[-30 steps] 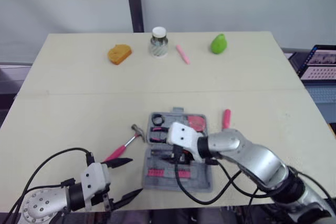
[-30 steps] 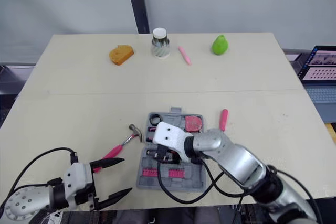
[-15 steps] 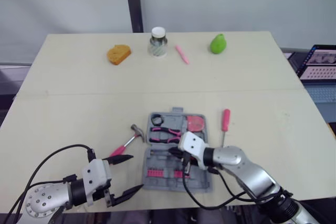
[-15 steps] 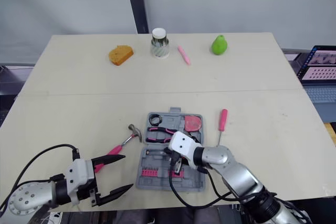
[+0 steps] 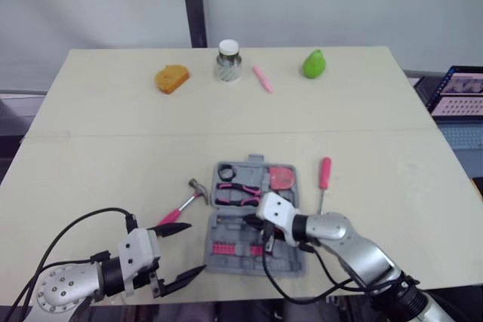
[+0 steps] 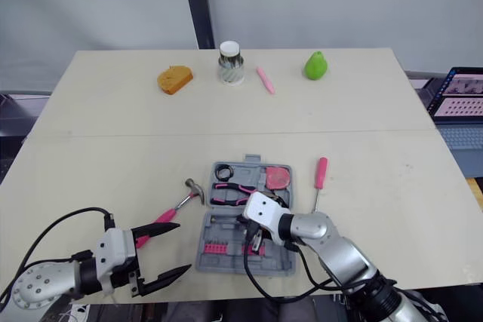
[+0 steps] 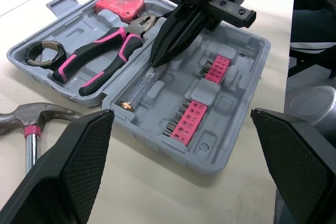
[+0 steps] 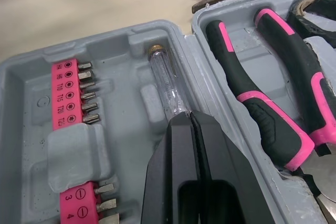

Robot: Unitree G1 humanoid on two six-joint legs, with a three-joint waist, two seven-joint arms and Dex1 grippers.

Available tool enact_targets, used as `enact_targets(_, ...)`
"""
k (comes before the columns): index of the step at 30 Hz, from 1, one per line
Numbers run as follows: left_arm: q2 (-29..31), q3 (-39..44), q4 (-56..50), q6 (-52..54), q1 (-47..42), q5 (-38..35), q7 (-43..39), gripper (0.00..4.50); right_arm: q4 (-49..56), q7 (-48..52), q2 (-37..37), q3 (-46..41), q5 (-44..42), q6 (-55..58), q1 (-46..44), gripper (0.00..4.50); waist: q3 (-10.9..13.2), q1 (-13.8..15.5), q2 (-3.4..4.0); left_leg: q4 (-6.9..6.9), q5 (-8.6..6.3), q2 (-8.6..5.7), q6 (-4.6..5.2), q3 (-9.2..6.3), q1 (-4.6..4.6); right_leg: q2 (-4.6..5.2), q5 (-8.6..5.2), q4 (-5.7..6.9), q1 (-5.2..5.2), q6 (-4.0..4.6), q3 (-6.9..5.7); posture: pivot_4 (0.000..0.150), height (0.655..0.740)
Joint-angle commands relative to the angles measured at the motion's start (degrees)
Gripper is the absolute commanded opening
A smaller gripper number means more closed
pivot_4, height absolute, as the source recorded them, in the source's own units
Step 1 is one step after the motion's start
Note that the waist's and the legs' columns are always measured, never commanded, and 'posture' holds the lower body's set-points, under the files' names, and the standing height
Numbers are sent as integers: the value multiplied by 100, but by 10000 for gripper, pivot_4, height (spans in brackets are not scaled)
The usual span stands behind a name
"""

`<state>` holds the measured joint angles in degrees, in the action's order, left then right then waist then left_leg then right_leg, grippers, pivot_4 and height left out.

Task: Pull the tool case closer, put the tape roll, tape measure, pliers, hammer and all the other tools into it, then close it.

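near the front edge of the table (image 5: 113, 126), the tool case (image 7: 239, 85) lies open, with the tape roll (image 5: 226, 173), pliers (image 5: 235, 195) and tape measure (image 5: 282, 177) seated in its far half. the right gripper (image 8: 190, 119) has its fingers pressed together, tips on the clear driver handle (image 8: 167, 90) — likely nudging it into its slot rather than carrying it. the left gripper (image 5: 185, 253) hovers with fingers spread beside the hammer (image 5: 185, 205), which lies on the table left of the case — well placed to take it. a pink-handled screwdriver (image 5: 323, 179) waits on the case's right.
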<state>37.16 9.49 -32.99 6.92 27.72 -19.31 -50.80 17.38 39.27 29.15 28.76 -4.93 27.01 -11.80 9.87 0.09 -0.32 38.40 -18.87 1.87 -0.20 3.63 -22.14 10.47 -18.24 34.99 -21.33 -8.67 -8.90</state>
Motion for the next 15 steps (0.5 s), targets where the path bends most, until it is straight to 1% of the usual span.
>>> enact_targets(1, 45, 30, -78, -29, 5, -62, -3, 45000, -239, 162, 221, 245, 265, 411, 197, 507, -9, 2, -1, 0, 0, 0, 0, 0, 1, 0, 0, 0, 0, 0, 0, 1500, 7400)
enact_targets(8, 46, 35, -54, -30, -19, -71, -12, 45000, -260, 230, 360, 452, 418, 708, 218, 507, -67, 75, 8, -1, -3, -1, 3, -3, 16, 0, 0, -12, 24, 0, -1, 1500, 7400)
enact_targets(10, 48, 38, -41, -33, -28, -70, -15, 45000, -267, 240, 365, 477, 406, 804, 200, 507, -86, 108, 8, -6, -5, -1, 4, -3, 33, 0, 0, -22, 42, 0, -2, 1500, 7400)
enact_targets(12, 51, 39, -32, -31, -39, -72, -18, 45000, -278, 228, 350, 486, 387, 999, 163, 507, -115, 126, 12, -22, -14, -1, 2, -2, 85, -2, -2, -40, 91, 4, -3, 1500, 7400)
enact_targets(15, 52, 39, -21, -29, -64, -75, -22, 45000, -324, 235, 347, 530, 399, 1173, 118, 507, -143, 131, 16, -22, -20, -1, 3, -1, 93, -2, -4, -48, 99, 6, -2, 1500, 7400)
